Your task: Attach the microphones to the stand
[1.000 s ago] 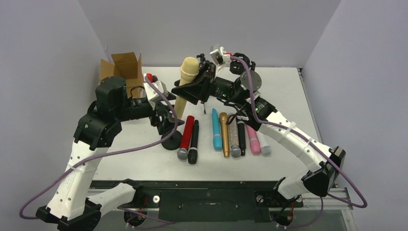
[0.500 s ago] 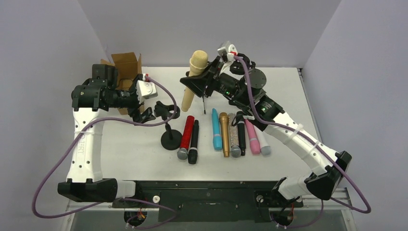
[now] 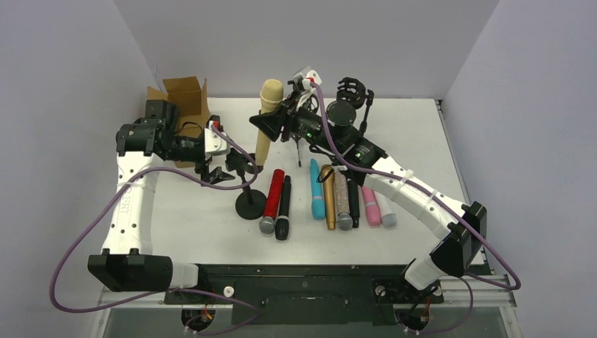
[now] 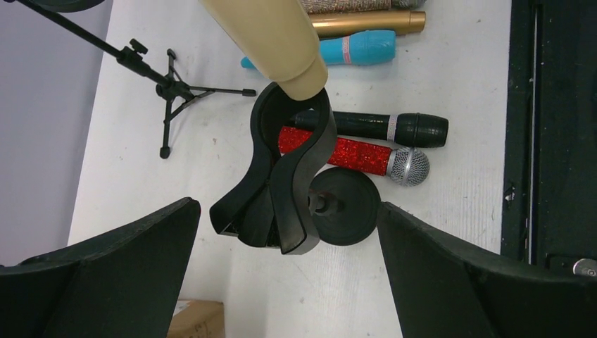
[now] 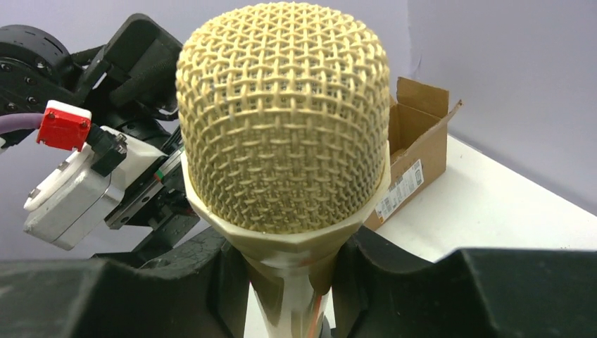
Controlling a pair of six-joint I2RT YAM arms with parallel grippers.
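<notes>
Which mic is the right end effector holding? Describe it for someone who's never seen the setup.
On the white table, a row of microphones lies flat at the middle. Behind that row, over the small black stand, the right end effector holds the cream microphone. It alone stands upright off the table, mesh head up, cream all over.

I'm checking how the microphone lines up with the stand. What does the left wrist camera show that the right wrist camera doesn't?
Left wrist only: the stand's clip and round base, the cream microphone's tail end right at the clip, the red microphone and a black microphone lying beyond, and the open left pincer.
Right wrist only: the mesh head, with the right pincer gripping just below it.
Both: the cream microphone itself and a bit of the cardboard box.
</notes>
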